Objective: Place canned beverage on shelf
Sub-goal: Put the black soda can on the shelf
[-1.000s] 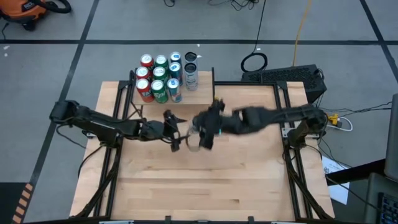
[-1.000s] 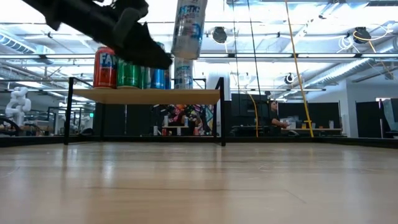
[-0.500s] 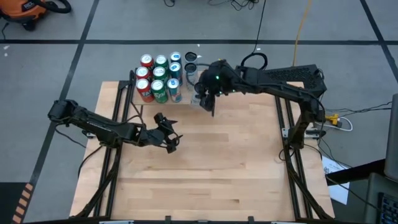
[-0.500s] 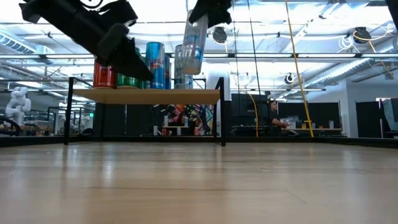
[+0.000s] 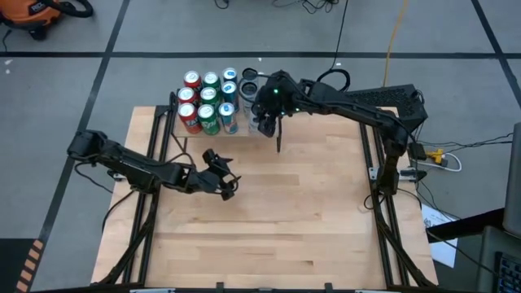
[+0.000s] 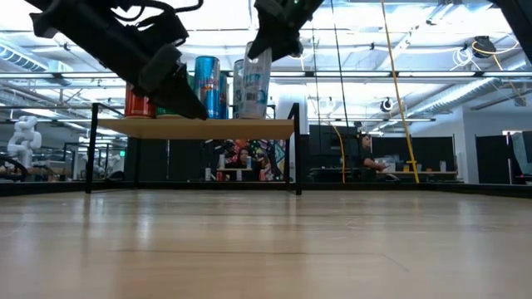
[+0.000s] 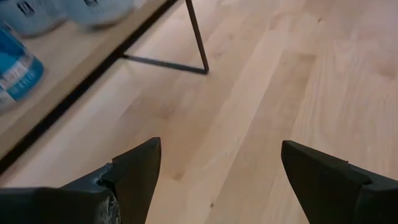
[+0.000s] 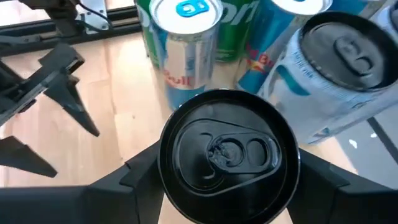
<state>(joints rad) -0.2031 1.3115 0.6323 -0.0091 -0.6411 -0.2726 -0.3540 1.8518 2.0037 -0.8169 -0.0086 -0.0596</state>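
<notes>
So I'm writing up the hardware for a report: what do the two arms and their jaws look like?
Both arms are dark, nearly black, built from slim jointed segments with cables along them. The left gripper ends in two flat, pointed, wedge-like dark fingers. The right gripper has the same dark build, with a small green light glowing on its wrist housing. No readable markings show.
</notes>
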